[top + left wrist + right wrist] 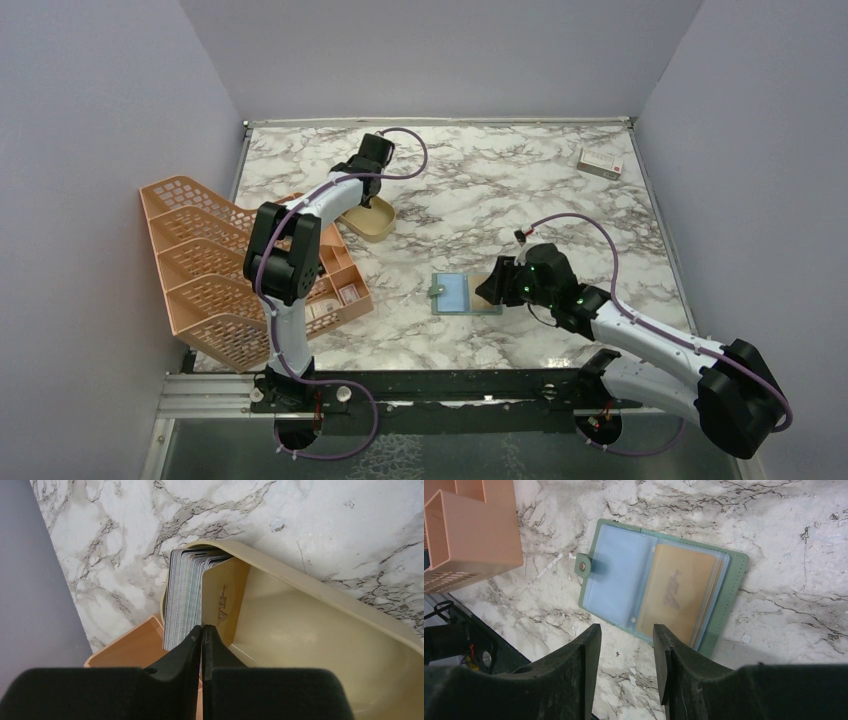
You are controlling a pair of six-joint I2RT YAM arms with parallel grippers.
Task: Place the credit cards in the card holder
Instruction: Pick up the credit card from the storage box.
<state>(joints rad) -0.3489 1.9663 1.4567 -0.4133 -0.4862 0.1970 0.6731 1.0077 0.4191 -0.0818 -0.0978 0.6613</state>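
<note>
Left claw (202, 630): fingers pressed together, no visible gap, down in the gold tin (310, 625) at the lower edge of the stack of credit cards (182, 595), which stands on edge against the tin's end wall. The seam between the fingers lines up with the front card (220, 597), tan with a script mark. Can't tell if that card is actually pinched. From the card holder, the tin sits on the counter (480, 190) at about 10 o'clock, well apart from it. Right claw (626, 650): half open, nothing between the fingers, hovering over the holder's near edge without touching it. Card holder (621, 575) lies open and flat mid-counter, pale blue inner faces up, snap tab (585, 566) sticking out on its 9 o'clock side. One tan card (679, 592) sits in the sleeve on the holder's 3 o'clock half. Orange mesh rack (200, 260) sits at 9 o'clock on the counter edge. White box (600, 163) sits far off at 1 o'clock.
</note>
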